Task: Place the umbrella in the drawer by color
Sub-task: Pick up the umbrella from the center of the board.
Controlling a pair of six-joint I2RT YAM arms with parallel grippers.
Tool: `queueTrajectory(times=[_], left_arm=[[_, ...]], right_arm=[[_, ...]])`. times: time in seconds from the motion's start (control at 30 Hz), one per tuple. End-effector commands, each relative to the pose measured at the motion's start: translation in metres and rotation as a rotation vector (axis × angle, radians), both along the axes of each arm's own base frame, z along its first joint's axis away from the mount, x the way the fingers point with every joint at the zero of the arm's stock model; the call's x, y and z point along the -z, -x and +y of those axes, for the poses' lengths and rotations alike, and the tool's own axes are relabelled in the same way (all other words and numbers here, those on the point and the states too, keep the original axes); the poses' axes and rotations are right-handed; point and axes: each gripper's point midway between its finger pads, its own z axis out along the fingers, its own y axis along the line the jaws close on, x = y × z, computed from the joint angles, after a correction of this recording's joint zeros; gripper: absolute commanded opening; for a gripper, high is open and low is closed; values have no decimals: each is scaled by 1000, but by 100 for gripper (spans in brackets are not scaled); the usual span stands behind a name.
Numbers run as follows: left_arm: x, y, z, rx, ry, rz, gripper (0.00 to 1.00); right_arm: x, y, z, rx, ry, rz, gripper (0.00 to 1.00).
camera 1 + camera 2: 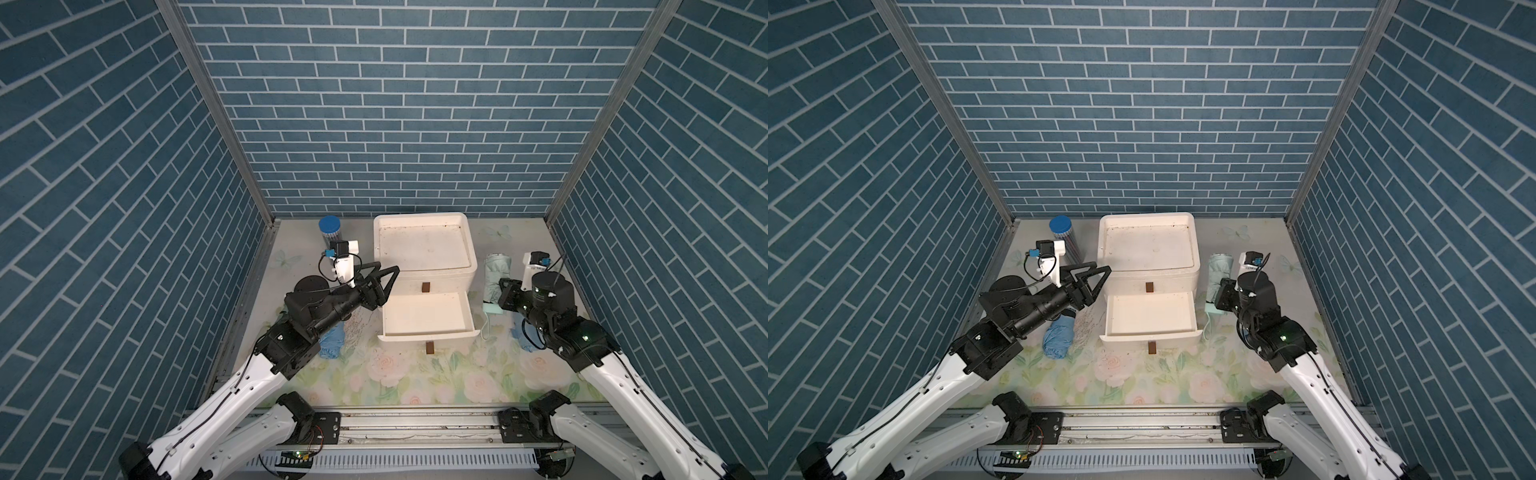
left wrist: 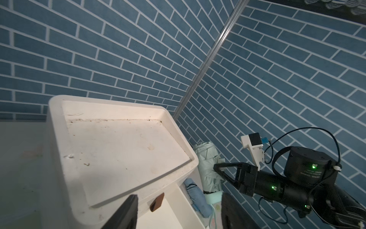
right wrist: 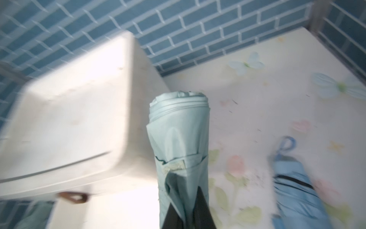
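A pale green folded umbrella (image 1: 496,268) (image 1: 1219,266) is held up just right of the white drawer cabinet (image 1: 424,272), its mint handle and strap at the lower end. My right gripper (image 1: 500,291) (image 3: 188,214) is shut on its lower part, with the cloth pinched between the black fingers. The cabinet's lower drawer (image 1: 428,332) (image 1: 1150,332) is pulled out and holds nothing; the upper one is shut. My left gripper (image 1: 386,270) (image 2: 178,214) hovers open at the cabinet's left front corner, holding nothing. A blue umbrella (image 1: 332,343) (image 1: 1059,338) lies under the left arm.
Another blue umbrella (image 3: 297,188) (image 2: 196,198) lies on the flowered mat beside the right arm. A blue-lidded clear tube (image 1: 330,230) stands at the back left. Brick-patterned walls close in three sides. The right wrist view is blurred.
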Motion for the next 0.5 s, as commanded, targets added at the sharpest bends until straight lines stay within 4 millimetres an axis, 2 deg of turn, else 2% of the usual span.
queueTrajectory(times=[0.0, 0.1, 0.23, 0.4, 0.47], left_arm=[[-9, 16, -20, 155, 54, -41, 74], [-13, 25, -31, 245, 90, -50, 76], [-17, 38, -44, 345, 113, -70, 82], [-17, 40, -51, 371, 104, -78, 82], [-17, 39, -51, 370, 102, -75, 74]], right_arm=[[-95, 31, 60, -359, -263, -304, 0], [-129, 58, 92, -565, -425, -406, 0], [-152, 83, 127, -757, -560, -455, 0], [-169, 99, 152, -857, -637, -486, 0], [-171, 101, 157, -868, -648, -488, 0]])
